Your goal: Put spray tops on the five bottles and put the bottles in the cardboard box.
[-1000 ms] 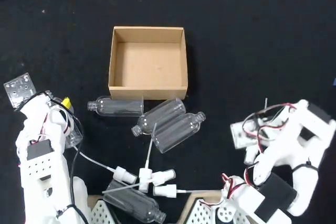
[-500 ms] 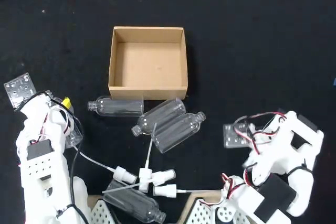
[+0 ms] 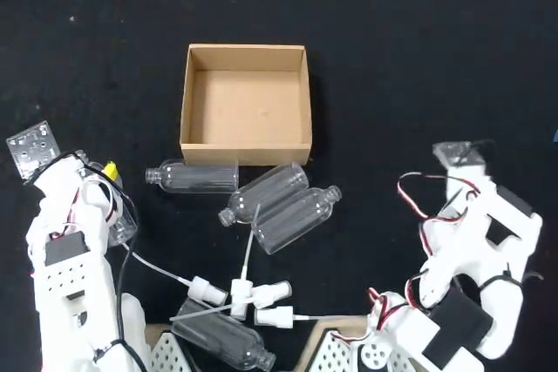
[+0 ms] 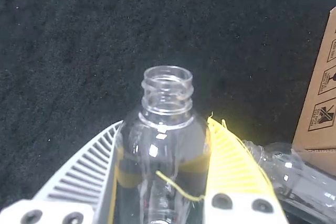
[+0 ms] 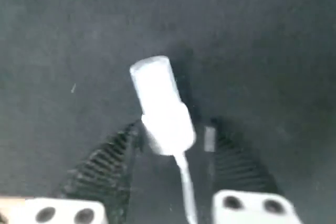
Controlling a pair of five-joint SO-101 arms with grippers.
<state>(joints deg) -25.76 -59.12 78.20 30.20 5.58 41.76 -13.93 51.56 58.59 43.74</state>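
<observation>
On the cardboard box (image 4: 320,98), where its outer wall edges into the left wrist view, I see black handling pictograms in small framed panels, but no wording I can make out; I find no label on anything else. Counting bottles, I get five. The left gripper (image 4: 167,124) is clamped around one clear bottle (image 4: 167,85) just below its shoulder, and the bottle's open threaded neck points away from the wrist over the black table (image 3: 418,58). In the high view three more lie on their sides just in front of the open-topped box: a first bottle (image 3: 193,177), a second bottle (image 3: 264,192) and a third bottle (image 3: 296,215), the last two touching side by side. A fifth bottle (image 3: 222,341) lies at the near edge between the arm bases. Spray tops also come to five: four white spray tops (image 3: 241,290) with thin dip tubes sit clustered between the third and fifth bottles, and the right gripper (image 5: 173,129) is open around the fifth spray top (image 5: 160,108), whose tube runs back between the fingers.
</observation>
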